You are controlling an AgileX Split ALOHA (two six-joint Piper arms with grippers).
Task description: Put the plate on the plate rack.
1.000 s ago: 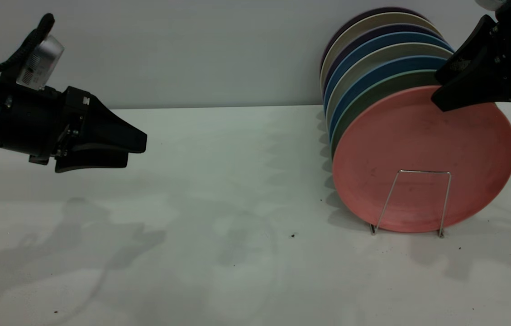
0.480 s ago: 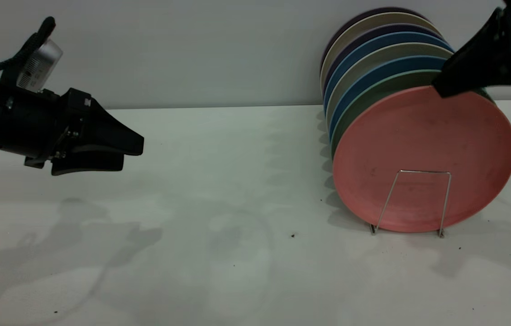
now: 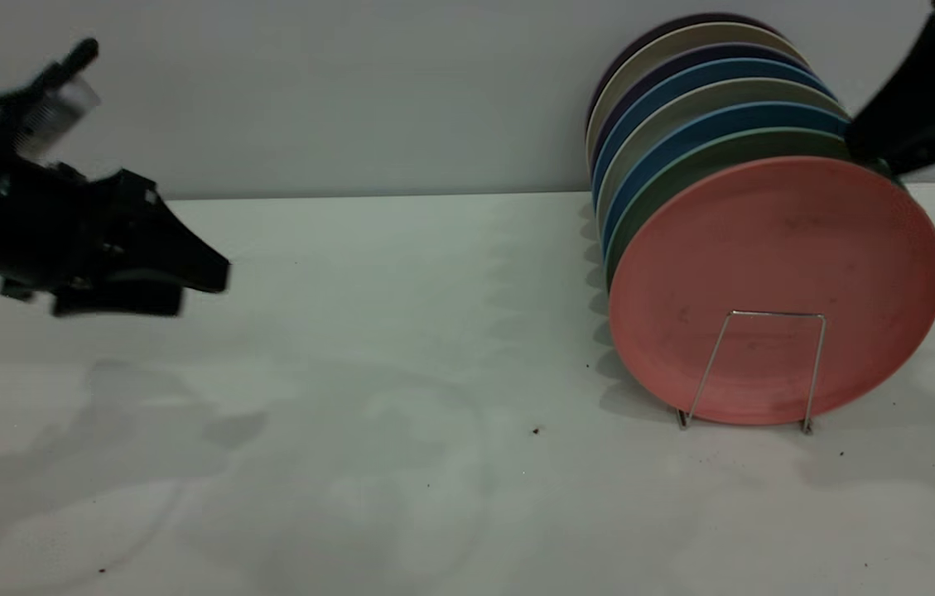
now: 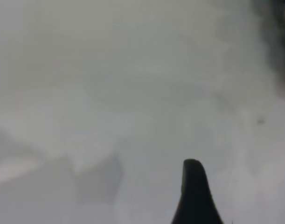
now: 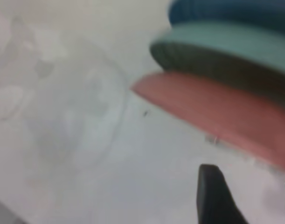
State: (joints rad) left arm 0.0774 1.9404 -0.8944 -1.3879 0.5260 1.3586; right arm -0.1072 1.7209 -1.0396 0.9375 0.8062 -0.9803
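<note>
Exterior view: plate (image 3: 776,290) standing on edge at the right of the table (image 3: 401,348), nearest in a row of upright plates, leaning back against the green plate (image 3: 686,170); more plates (image 3: 682,91) in blue, grey and purple stacked behind, toward the far wall; plate rack (image 3: 753,368) holding the row, its front wire loop upright across the pink plate's lower face, feet on the table; right gripper (image 3: 918,103) up at the far right, apart from the plate's top rim, holding nothing, finger opening impossible to tell; left gripper (image 3: 177,285) hovering over the left of the table, well apart from the plates, holding nothing, fingers close together with a narrow gap.

Left wrist view: bare table only, one dark fingertip (image 4: 193,186) over it, nothing held.

Right wrist view: pink plate's rim (image 5: 212,112) seen edge-on, green plate (image 5: 217,51) behind it, blue beyond; one dark fingertip (image 5: 214,191) over the table, clear of the plate.
</note>
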